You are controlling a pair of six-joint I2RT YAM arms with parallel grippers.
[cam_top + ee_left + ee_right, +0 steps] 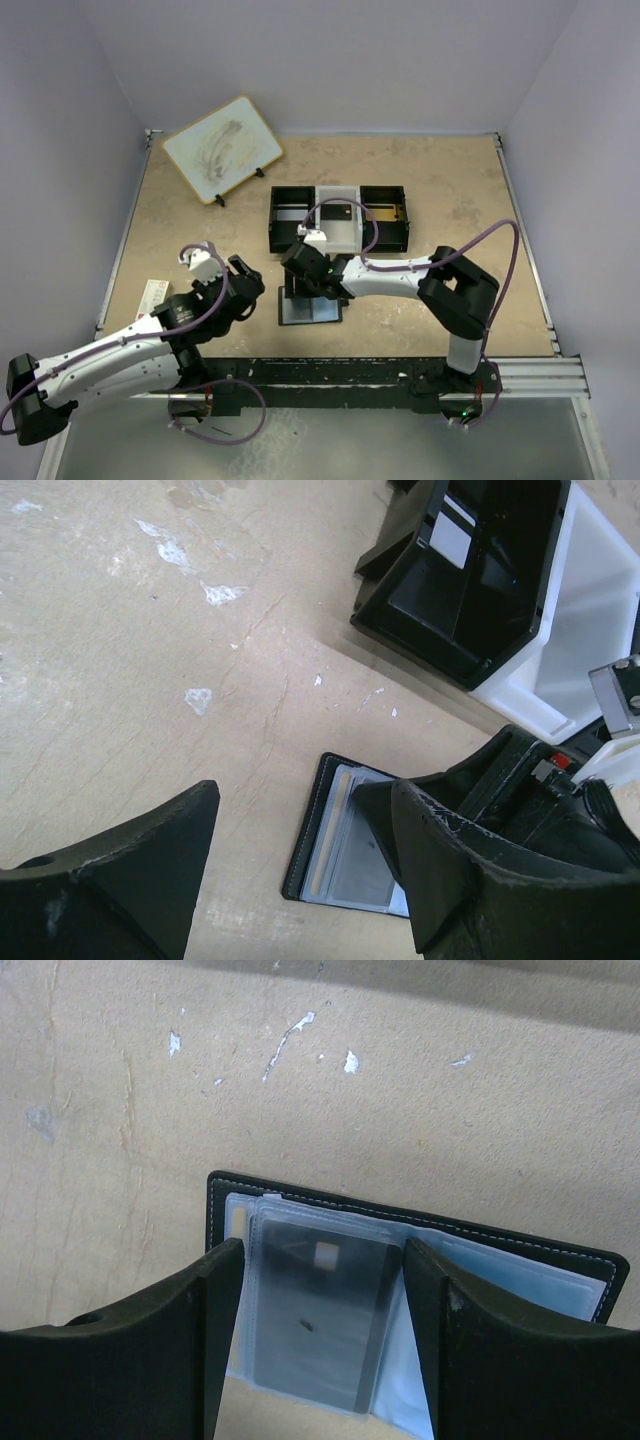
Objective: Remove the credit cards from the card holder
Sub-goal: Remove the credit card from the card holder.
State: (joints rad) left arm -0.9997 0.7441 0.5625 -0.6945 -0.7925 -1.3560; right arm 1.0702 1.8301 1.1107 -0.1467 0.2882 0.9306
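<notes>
The card holder [310, 310] lies open on the table, black outside with pale blue clear sleeves inside [520, 1260]. A dark credit card [315, 1320] sits in the top sleeve. My right gripper [325, 1250] hangs over the holder with a finger on each side of that sleeve, jaws wide; seen from above it is the right gripper [303, 272]. My left gripper [300, 870] is open over bare table just left of the card holder [335, 845], which shows a tan stripe in its sleeves. From above, the left gripper [243, 283] holds nothing.
A black-and-white three-compartment tray [338, 190] stands behind the holder, close to the right arm, also seen as the tray [520, 600]. A small white-and-red box [153, 295] lies at the left edge. A whiteboard on a stand [222, 148] is at the back left.
</notes>
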